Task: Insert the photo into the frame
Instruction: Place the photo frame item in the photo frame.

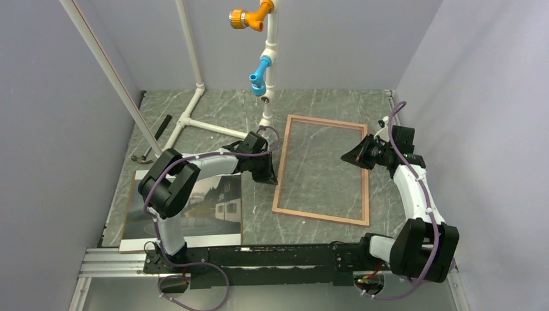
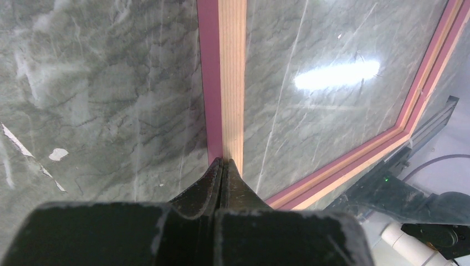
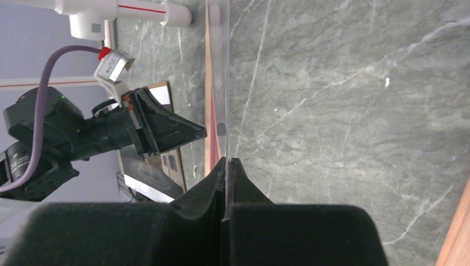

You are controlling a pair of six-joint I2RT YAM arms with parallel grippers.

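Note:
The frame (image 1: 320, 216) lies flat on the marble table, tan reverse up, its pink side showing in the left wrist view (image 2: 233, 83). My left gripper (image 1: 272, 178) is shut, its tips (image 2: 224, 162) resting on the frame's left rail with nothing between them. My right gripper (image 1: 345, 157) reaches in over the frame's right rail and is shut (image 3: 227, 160) on the clear pane (image 3: 226, 83), seen edge-on. The photo (image 1: 220, 201) of the white house lies at the left, partly under my left arm. It also shows in the right wrist view (image 3: 161, 166).
A brown backing board (image 1: 131, 201) lies under the photo. A white pipe stand (image 1: 194, 120) with orange (image 1: 249, 16) and blue (image 1: 260, 74) fittings stands at the back. A hammer (image 1: 152, 139) lies at the far left. Grey walls close in on both sides.

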